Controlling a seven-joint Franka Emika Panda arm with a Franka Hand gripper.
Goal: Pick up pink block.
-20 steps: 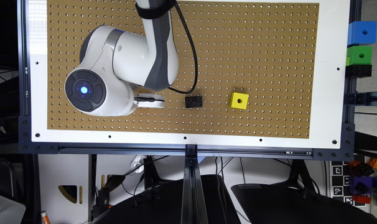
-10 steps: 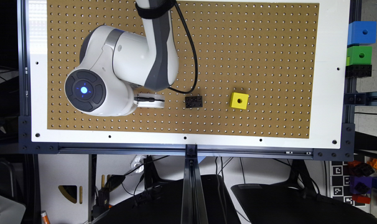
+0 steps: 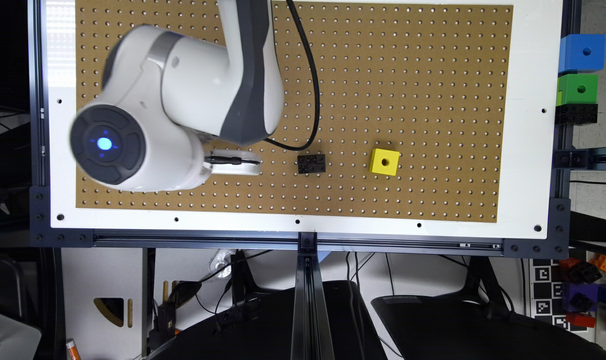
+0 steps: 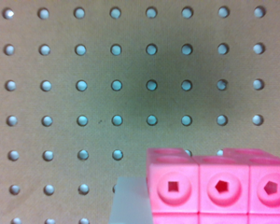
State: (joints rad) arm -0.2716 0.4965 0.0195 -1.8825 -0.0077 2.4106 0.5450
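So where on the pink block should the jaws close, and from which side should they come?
Probably across the pink block's narrow width, with the jaws on its two long side faces near the middle, coming straight down toward the pegboard. In the wrist view its holed face points at the camera, three holes in a row, so the long sides should offer flat, parallel faces.

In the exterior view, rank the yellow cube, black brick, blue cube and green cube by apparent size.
1. Blue cube, largest.
2. Green cube, slightly smaller, though partly tucked under the blue one.
3. Yellow cube.
4. Black brick, smallest.
The stacked cubes may sit nearer the camera, so their lead is unsure.
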